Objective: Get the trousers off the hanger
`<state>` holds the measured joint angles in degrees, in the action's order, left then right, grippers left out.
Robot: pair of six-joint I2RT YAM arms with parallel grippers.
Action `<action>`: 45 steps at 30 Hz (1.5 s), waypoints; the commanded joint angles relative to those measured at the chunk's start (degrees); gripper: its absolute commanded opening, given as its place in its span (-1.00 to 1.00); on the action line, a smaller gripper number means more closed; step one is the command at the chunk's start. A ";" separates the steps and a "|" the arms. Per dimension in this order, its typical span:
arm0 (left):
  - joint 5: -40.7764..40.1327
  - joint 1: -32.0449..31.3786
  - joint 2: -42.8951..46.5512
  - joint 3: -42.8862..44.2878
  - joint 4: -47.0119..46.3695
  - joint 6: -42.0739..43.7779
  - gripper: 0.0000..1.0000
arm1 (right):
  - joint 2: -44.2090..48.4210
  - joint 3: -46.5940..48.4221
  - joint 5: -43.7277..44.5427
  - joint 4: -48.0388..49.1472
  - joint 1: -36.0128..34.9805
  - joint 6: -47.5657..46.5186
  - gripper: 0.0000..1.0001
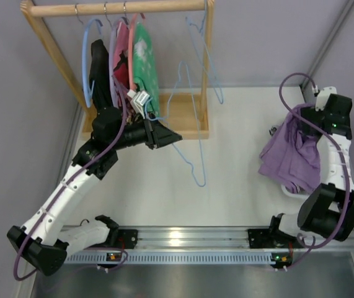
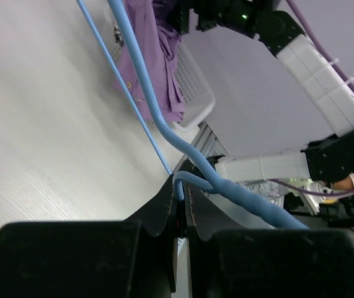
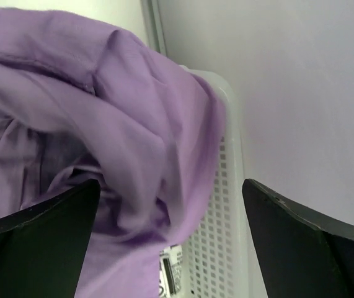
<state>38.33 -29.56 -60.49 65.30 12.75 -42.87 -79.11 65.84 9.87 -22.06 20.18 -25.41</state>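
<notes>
I read the right gripper (image 3: 170, 186) wide open, the trousers (image 3: 102, 93) heaped beneath it over the basket (image 3: 220, 248), the left gripper (image 2: 180, 186) clamped on the bare hanger (image 2: 144, 84); I'd retract the right straight up so no cloth snags.

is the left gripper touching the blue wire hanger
Touching. The left wrist view shows the left gripper shut on the hanger, its wire pinched between the jaws.

Pale table (image 1: 226, 186); wooden rack (image 1: 192, 127), basket (image 3: 226, 248) (white)
</notes>
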 commanded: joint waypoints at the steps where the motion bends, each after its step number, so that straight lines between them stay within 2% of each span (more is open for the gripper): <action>1: -6.67 -0.76 1.60 4.13 1.66 3.93 -1.00 | 5.63 6.22 -6.43 -8.95 1.87 0.54 0.99; 4: -10.02 -1.72 0.29 6.85 3.94 6.74 -1.00 | 8.35 9.38 -9.69 -13.70 2.49 0.97 0.99; 7: -13.44 -2.52 -0.59 9.05 6.23 9.12 -1.00 | 11.43 13.86 -16.71 -17.65 2.93 1.76 0.99; 10: -16.35 -2.87 -1.56 10.02 7.46 9.74 -1.00 | 14.94 19.92 -30.04 -23.26 3.19 3.34 0.99; 11: -16.96 -2.96 -2.00 10.29 7.55 9.74 -1.00 | 16.78 21.33 -39.39 -24.59 3.19 3.44 0.99; 14: -18.55 -3.92 -3.14 12.13 8.25 8.52 -1.00 | 19.08 25.47 -51.67 -30.48 0.75 3.96 0.83; 17: -19.34 -4.28 -3.93 13.01 8.25 6.58 -1.00 | 19.78 27.50 -48.65 -35.14 -8.28 4.57 0.60; 18: -19.43 -4.28 -4.46 13.36 8.34 6.14 -1.00 | 20.39 26.36 -47.67 -34.37 -15.63 5.54 0.52; 20: -19.43 -4.36 -4.99 13.63 8.60 5.09 -1.00 | 21.19 25.22 -45.31 -30.43 -22.96 9.93 0.43; 21: -19.08 -4.28 -5.42 13.72 8.60 4.82 -1.00 | 20.67 25.47 -44.16 -29.71 -29.09 11.24 0.39; 22: -18.90 -4.36 -5.52 13.80 8.60 4.55 -1.00 | 19.79 25.91 -43.01 -29.18 -32.11 13.09 0.38; 23: -18.82 -4.36 -5.78 13.98 8.69 4.12 -1.00 | 17.87 26.44 -41.26 -28.22 -37.97 13.63 0.36; 25: -18.64 -4.36 -6.30 14.42 8.60 3.76 -1.00 | 15.41 26.97 -40.11 -26.20 -42.75 15.38 0.33; 32: -18.90 -4.45 -7.62 15.56 8.52 3.41 -1.00 | 5.29 30.83 -31.77 -22.67 -64.27 12.67 0.27; 35: -18.82 -4.45 -7.80 15.74 8.43 3.24 -1.00 | 1.95 31.36 -28.78 -21.62 -69.38 11.00 0.27; 41: -18.55 -4.36 -7.98 16.18 8.52 2.97 -1.00 | -1.75 32.50 -28.68 -20.04 -70.90 11.70 0.27; 44: -18.64 -4.36 -7.98 16.44 8.52 2.62 -1.00 | -2.80 32.94 -28.42 -18.64 -70.90 13.10 0.11; 45: -18.73 -4.36 -8.06 16.53 8.52 2.53 -1.00 | -3.06 33.12 -28.50 -18.54 -70.90 13.54 -0.08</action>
<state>19.84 -33.74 -68.18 79.02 23.24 -39.62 -81.76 95.70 -19.38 -45.36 -50.22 -13.26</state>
